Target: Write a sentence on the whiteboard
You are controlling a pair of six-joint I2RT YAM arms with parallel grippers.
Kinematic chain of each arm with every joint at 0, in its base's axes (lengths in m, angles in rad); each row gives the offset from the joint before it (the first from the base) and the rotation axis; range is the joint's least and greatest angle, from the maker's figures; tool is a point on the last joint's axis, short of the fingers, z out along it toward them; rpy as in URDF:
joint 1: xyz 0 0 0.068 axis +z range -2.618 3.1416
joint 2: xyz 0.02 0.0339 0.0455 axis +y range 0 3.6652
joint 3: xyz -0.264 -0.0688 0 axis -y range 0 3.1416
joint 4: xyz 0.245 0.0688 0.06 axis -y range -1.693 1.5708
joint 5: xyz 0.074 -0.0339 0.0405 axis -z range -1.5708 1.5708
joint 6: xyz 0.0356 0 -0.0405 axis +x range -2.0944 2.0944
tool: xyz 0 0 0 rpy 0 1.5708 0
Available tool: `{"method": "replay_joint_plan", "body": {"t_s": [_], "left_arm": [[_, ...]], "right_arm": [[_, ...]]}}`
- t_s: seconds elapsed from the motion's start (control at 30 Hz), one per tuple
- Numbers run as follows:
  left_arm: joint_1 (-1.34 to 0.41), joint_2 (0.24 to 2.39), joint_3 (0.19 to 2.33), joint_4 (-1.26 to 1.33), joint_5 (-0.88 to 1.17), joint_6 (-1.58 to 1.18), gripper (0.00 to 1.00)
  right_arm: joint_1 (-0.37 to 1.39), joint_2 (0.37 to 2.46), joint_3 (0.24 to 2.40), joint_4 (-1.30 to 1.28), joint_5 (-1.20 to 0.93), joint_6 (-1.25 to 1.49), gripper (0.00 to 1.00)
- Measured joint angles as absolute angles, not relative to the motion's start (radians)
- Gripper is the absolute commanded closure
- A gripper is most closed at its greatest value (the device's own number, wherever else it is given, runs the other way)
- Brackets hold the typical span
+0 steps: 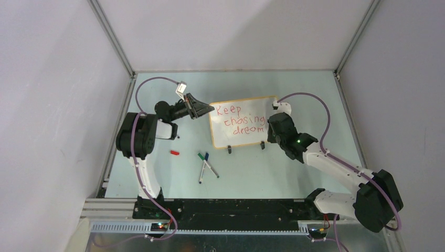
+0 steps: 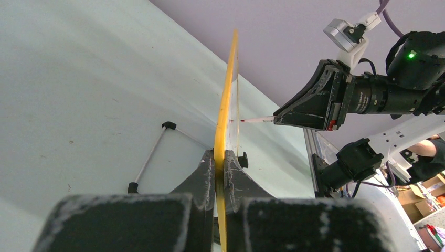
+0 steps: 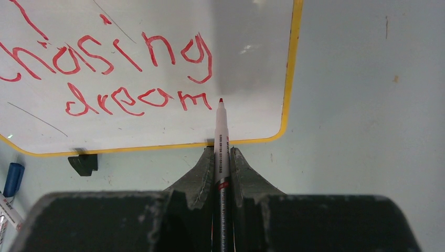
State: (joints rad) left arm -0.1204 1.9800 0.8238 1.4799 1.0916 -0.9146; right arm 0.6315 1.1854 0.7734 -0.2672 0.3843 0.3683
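The whiteboard (image 1: 266,105) stands tilted on its black clip feet at the middle of the table. Its yellow edge (image 2: 230,94) runs between the fingers of my left gripper (image 2: 224,157), which is shut on the board's left side (image 1: 211,109). Red letters of the sentence (image 1: 236,121) read "Keep chasing dream" in three lines (image 3: 139,100). My right gripper (image 3: 221,157) is shut on a red marker (image 3: 221,131). The marker's tip sits at the board face just right of the "m". From the left wrist view the right gripper (image 2: 281,116) points the marker at the board.
A red cap (image 1: 175,153) lies left of the board's front. A green-capped marker (image 1: 202,167) and a blue-capped marker (image 1: 211,165) lie crossed in front of it; the blue one (image 3: 13,178) also shows near a clip foot (image 3: 84,163). Enclosure walls surround the table.
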Motion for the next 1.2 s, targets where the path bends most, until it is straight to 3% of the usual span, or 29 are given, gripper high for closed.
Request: {"method": "replay_joint_plan", "body": {"t_s": [1.2], "left_arm": [[-0.120,1.980,0.824,1.480,1.091,-0.915,1.00]], "right_arm": [[0.622,1.227,0.796,-0.255,0.370,0.364,1.00]]}}
